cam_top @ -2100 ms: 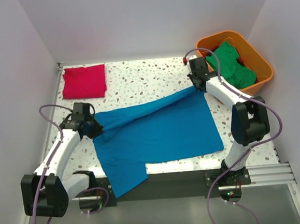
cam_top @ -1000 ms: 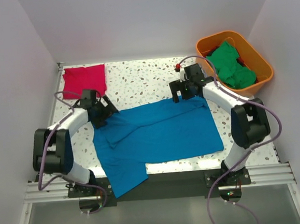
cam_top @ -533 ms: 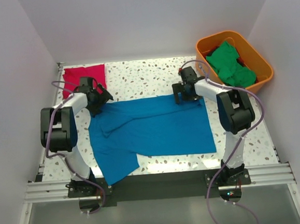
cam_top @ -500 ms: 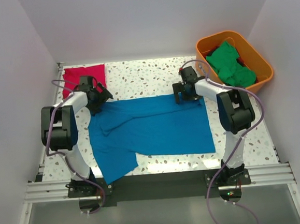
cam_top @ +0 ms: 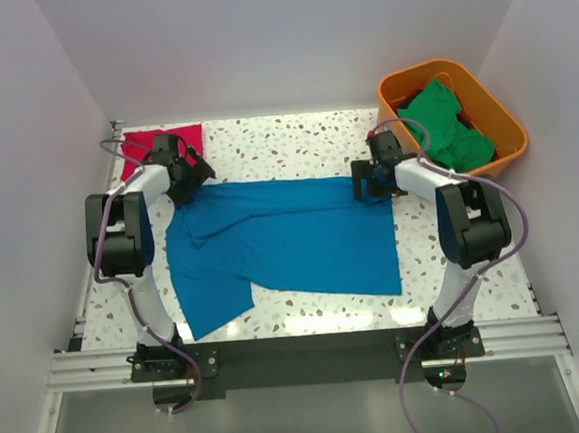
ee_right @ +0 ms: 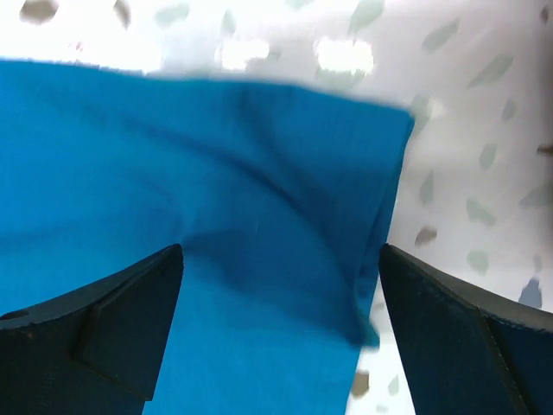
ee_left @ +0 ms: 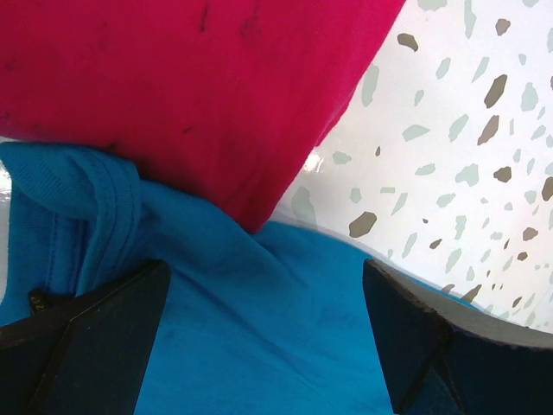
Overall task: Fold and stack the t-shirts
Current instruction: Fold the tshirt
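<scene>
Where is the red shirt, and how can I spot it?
On the speckled table, go to the far left corner. The red t-shirt lies flat there, touching the spread blue t-shirt. It is the only red cloth; the green t-shirts sit in the orange bin.

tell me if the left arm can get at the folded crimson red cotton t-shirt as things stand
Probably yes. The left gripper hangs open over the far left corner of the bright blue cotton t-shirt, which touches the edge of the crimson red t-shirt; nothing stands between them.
</scene>
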`<state>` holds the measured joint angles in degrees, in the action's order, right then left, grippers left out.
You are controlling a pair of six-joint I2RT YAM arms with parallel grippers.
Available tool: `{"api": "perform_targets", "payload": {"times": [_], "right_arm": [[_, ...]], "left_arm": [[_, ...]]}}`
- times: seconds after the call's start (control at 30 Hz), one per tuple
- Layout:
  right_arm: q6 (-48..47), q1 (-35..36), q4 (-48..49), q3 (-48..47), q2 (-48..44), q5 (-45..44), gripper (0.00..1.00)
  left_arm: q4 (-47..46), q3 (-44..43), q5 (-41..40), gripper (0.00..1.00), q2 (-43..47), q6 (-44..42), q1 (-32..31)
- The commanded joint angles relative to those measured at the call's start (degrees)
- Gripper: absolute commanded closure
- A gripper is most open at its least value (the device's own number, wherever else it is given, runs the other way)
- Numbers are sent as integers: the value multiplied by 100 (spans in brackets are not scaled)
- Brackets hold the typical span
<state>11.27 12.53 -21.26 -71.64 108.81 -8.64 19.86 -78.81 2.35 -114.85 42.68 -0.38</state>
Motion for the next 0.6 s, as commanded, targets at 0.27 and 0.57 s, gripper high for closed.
{"api": "perform_targets", "payload": {"times": [0.27, 0.57], "right_arm": [[-116, 416, 473, 695, -1275, 548, 1], [-300, 557, 859, 520, -766, 302, 1]], "left_arm": [[747, 208, -446, 0, 366, -541, 170], [880, 628, -779, 0, 1175, -594, 153]]}}
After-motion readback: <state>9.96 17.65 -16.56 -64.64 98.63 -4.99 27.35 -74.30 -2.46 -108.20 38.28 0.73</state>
